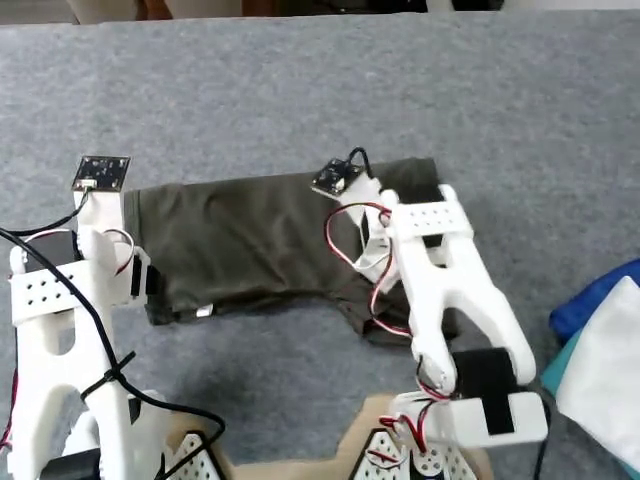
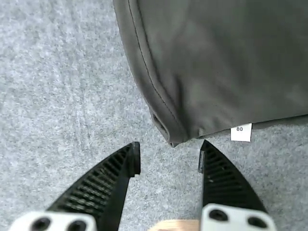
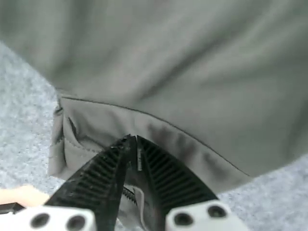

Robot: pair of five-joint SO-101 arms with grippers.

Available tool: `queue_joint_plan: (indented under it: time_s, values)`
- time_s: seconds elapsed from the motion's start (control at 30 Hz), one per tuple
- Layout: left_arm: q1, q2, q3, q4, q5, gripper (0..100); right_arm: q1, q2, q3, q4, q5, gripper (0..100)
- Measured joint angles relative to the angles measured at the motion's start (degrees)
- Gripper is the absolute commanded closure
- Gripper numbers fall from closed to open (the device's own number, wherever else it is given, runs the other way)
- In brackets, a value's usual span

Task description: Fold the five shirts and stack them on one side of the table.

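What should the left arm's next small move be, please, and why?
Probably ease the left gripper forward and close it on the near corner of the dark shirt. Its jaws stand open just short of that corner, above the grey table, while the right gripper is shut on the shirt's edge at the other end. Holding both ends would allow a fold.

A grey, felt-like covering spreads over the whole tabletop [image 1: 300, 80], evenly lit with only soft shadows, and runs well beyond the left hand [image 2: 168, 156] and the right hand [image 3: 132, 142]. Behind both hands, at the near edge, a pale wooden board [image 1: 295, 466] lies on the grey. Far ahead of them, past the tabletop's edge, is a thin brown and pale strip [image 1: 150, 8], too little to identify.
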Motion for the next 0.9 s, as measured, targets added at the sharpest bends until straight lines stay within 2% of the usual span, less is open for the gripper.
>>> queue_joint_plan:
  time_s: [0.17,0.47,0.67,0.77,0.9]
  values:
    - [0.0,0.0,0.0,-1.5,0.0,79,0.0,-0.4,6.5,0.0,0.1,99.4]
    - [0.0,0.0,0.0,-2.2,0.0,79,0.0,-10.1,19.0,0.0,6.0,99.4]
    - [0.0,0.0,0.0,-2.2,0.2,79,0.9,-15.8,19.1,0.5,6.9,99.4]
    - [-1.1,0.0,-1.0,-4.7,4.9,79,4.5,-16.8,11.9,2.5,6.9,99.4]
    - [-2.3,1.1,-8.0,-5.9,17.1,79,7.3,-14.2,-5.1,7.2,4.7,99.4]
